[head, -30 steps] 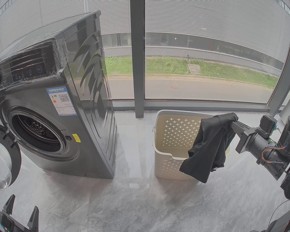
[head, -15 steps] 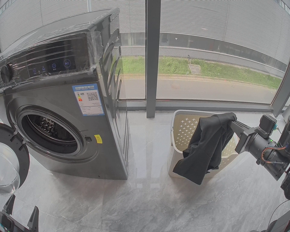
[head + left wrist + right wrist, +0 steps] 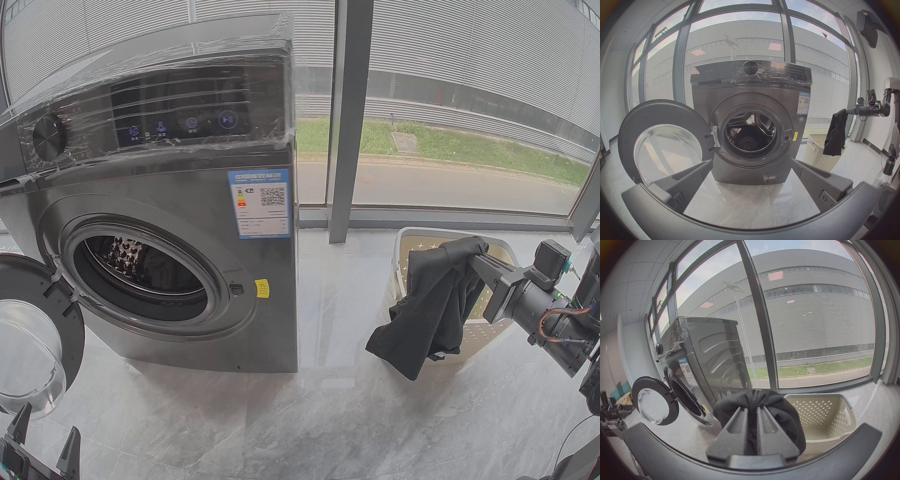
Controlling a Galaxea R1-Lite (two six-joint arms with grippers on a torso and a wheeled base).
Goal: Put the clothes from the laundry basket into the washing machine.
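Observation:
A black garment point(image 3: 434, 300) hangs from my right gripper point(image 3: 482, 255), which is shut on its top, in front of the cream laundry basket point(image 3: 475, 331) at the right. In the right wrist view the garment point(image 3: 756, 405) bunches around the shut fingers point(image 3: 765, 424), with the basket point(image 3: 825, 418) behind it. The grey washing machine point(image 3: 181, 194) stands at the left with its drum opening point(image 3: 147, 272) facing me and dark clothing inside. Its round door point(image 3: 37, 337) is swung open to the left. My left gripper point(image 3: 44, 440) is open, low at the bottom left, nothing between its fingers point(image 3: 681, 184).
Glass windows with a grey pillar point(image 3: 347, 119) run behind the machine and basket. The pale marble floor point(image 3: 300, 412) stretches between me, the machine and the basket. The open door point(image 3: 665, 143) juts out close to my left gripper.
The head view has swung left, so the machine front now faces me and the basket sits farther right. The right gripper still holds the garment at the same place in view.

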